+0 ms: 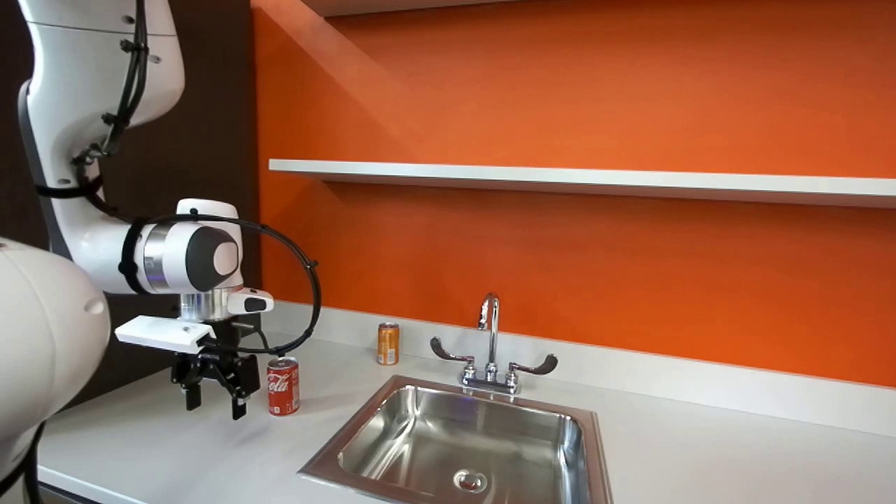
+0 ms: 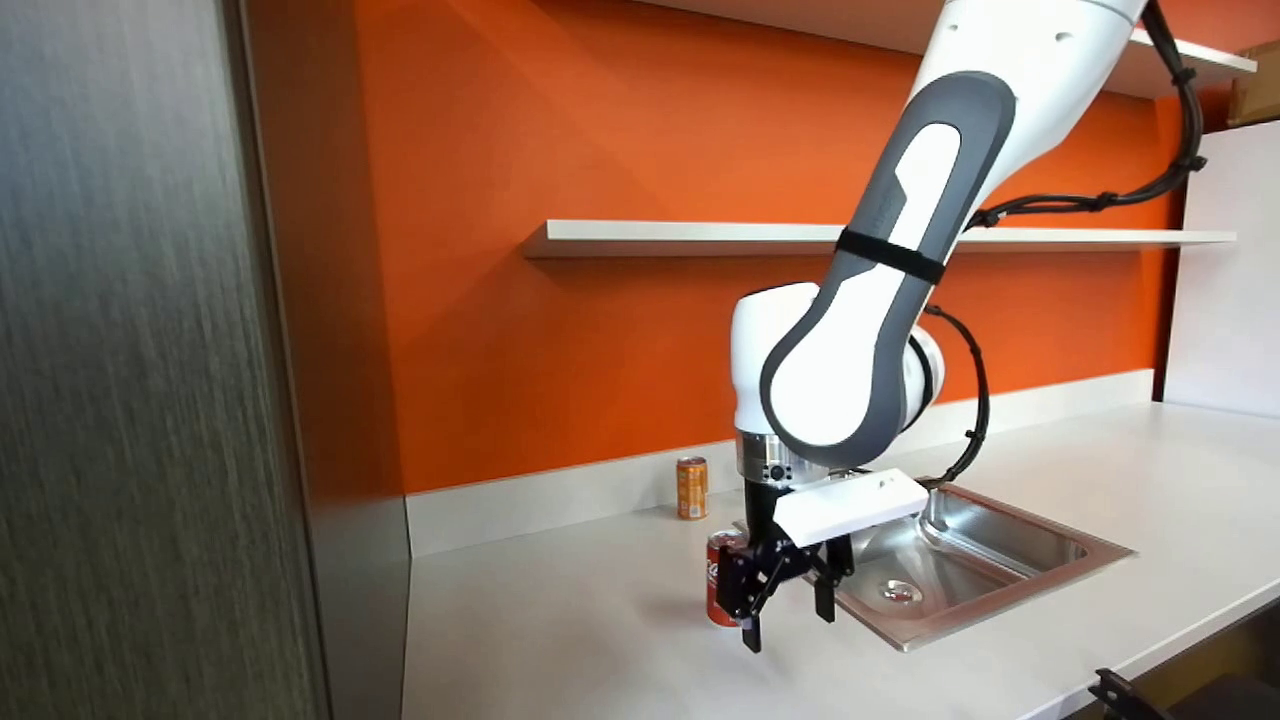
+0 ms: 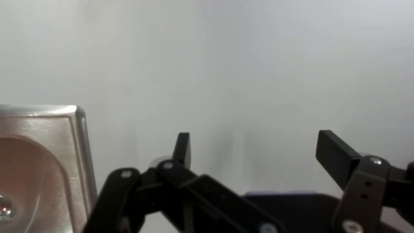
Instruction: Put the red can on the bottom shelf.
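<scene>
The red can (image 1: 283,392) stands upright on the white countertop, just beside my gripper (image 1: 215,404). In an exterior view the can (image 2: 713,595) is partly hidden behind a finger of the gripper (image 2: 788,620). The can does not show clearly in the wrist view. My gripper is open and empty, pointing down above the counter. In the wrist view its fingertips (image 3: 254,139) are wide apart with only bare counter between them. The bottom shelf (image 1: 581,175) is a long pale board on the orange wall, well above the gripper; it also shows in an exterior view (image 2: 680,232).
A steel sink (image 1: 603,455) is set in the countertop (image 1: 735,448), with a faucet (image 1: 493,343) behind it. An orange-tan can (image 1: 388,344) stands near the backsplash. A dark panel (image 2: 330,450) borders the counter. The sink corner (image 3: 77,129) shows in the wrist view.
</scene>
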Action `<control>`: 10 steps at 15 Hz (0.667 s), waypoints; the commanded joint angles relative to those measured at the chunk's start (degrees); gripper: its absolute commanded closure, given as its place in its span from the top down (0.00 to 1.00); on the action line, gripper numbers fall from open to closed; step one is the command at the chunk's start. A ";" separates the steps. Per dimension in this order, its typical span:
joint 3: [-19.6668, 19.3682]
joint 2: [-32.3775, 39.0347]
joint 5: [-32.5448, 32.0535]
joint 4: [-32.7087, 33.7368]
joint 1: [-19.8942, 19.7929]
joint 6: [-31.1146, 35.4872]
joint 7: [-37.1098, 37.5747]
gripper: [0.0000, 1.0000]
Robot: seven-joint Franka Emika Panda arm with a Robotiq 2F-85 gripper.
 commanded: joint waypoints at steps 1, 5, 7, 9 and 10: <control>-1.27 1.79 -3.64 0.15 0.72 2.93 3.56 1.00; -2.60 2.55 -10.89 0.46 0.59 5.77 10.67 1.00; -3.74 2.53 -15.36 1.09 0.74 6.42 15.37 1.00; -4.35 2.68 -18.76 1.63 0.74 7.28 19.23 1.00; -4.63 2.74 -20.38 1.97 0.77 7.53 21.15 1.00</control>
